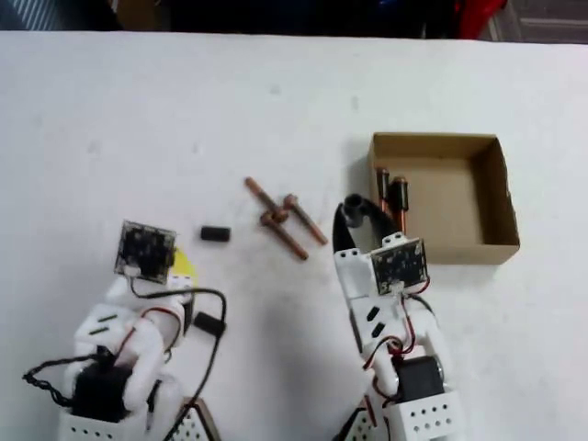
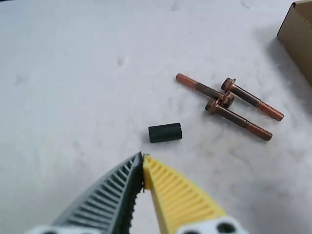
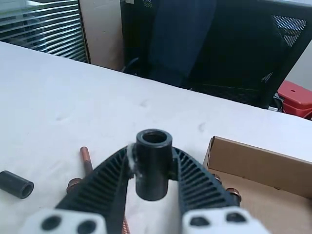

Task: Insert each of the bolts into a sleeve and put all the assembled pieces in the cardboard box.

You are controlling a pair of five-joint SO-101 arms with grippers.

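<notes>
Right gripper (image 3: 152, 152) grasps a black cylindrical sleeve (image 3: 153, 168) beside the brown cardboard box (image 1: 439, 141); left gripper (image 2: 143, 159), farther off, seems clenched.

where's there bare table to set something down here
Widest bare patch: the white table beyond the three copper bolts and the small black sleeve lying loose. It runs on past the open cardboard box. Crowded between bolts and box, where the right gripper holds a second black sleeve.
</notes>
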